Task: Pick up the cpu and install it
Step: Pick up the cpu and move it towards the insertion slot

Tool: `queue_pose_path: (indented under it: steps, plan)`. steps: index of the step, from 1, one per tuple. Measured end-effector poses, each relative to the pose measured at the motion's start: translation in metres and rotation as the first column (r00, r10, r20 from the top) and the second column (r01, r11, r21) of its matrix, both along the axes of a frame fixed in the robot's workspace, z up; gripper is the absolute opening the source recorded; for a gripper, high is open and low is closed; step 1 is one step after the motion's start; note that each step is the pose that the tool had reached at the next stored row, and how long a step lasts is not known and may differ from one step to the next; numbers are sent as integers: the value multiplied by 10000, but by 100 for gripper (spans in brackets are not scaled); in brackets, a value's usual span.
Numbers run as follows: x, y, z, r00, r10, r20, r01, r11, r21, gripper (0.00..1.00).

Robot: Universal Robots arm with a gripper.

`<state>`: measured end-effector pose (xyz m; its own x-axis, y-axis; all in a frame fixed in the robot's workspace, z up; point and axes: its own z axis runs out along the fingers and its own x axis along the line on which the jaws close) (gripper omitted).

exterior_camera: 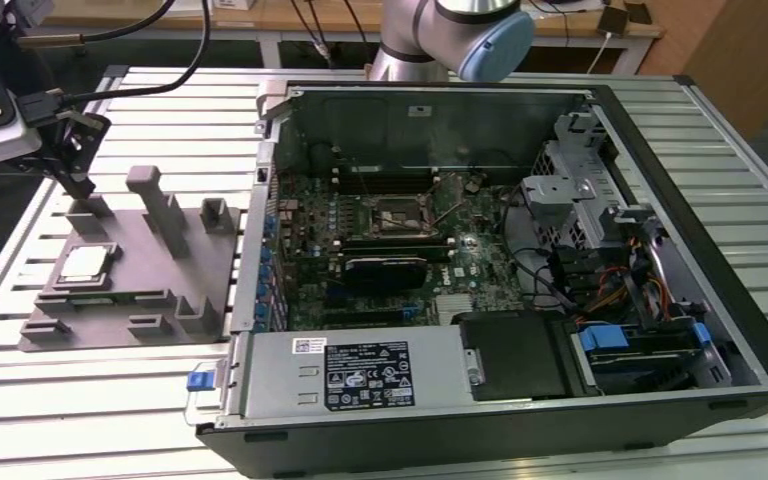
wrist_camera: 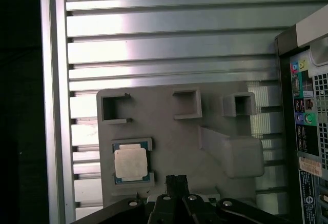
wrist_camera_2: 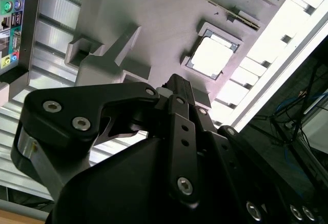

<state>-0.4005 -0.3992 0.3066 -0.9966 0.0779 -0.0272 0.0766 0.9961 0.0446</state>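
Observation:
The cpu (exterior_camera: 84, 265) is a small square chip with a pale silvery top. It lies flat in a recess of the grey fixture plate (exterior_camera: 144, 325) at the exterior view's left, and shows in both wrist views (wrist_camera_2: 212, 56) (wrist_camera: 130, 162). My gripper (exterior_camera: 80, 187) hangs above the far end of that plate, a short way beyond the chip and not touching it. Its black fingers (wrist_camera: 176, 180) are pressed together with nothing held. The motherboard's silvery metal socket frame (exterior_camera: 400, 215) sits inside the open computer case (exterior_camera: 704, 300).
Grey blocks and posts (exterior_camera: 164, 205) rise from the fixture plate beside the chip. The case's wall (exterior_camera: 253, 250) borders the plate on the exterior view's right. A ribbed metal table (exterior_camera: 37, 400) carries everything, and the arm's base (exterior_camera: 411, 60) stands behind the case.

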Motion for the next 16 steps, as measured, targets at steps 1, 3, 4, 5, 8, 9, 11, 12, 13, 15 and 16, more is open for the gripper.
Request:
queue_pose_path:
  steps: [1,3,4,5,8,9,11,12,13,15,16]
  plan:
    - [0,0,0,10000,0,0,0,10000,0,11]
    - [-3,0,-5,10000,0,0,0,10000,1,11]
    - [-6,0,-9,10000,-1,1,1,10000,1,11]
    - [-13,1,-13,10000,-2,0,2,10000,0,11]
    - [-45,0,-29,10000,-1,0,1,10000,0,11]
    - [-56,0,-35,10000,-1,0,1,10000,0,11]
    - [-76,0,-49,10000,0,0,0,10000,0,11]
    - [-85,0,-59,10000,0,0,0,10000,0,11]
    - [-94,0,-70,10000,0,2,0,10000,1,11]
    - [-109,0,-93,10000,0,0,0,10000,0,11]
    - [-118,-1,-106,10000,0,-1,0,10000,0,11]
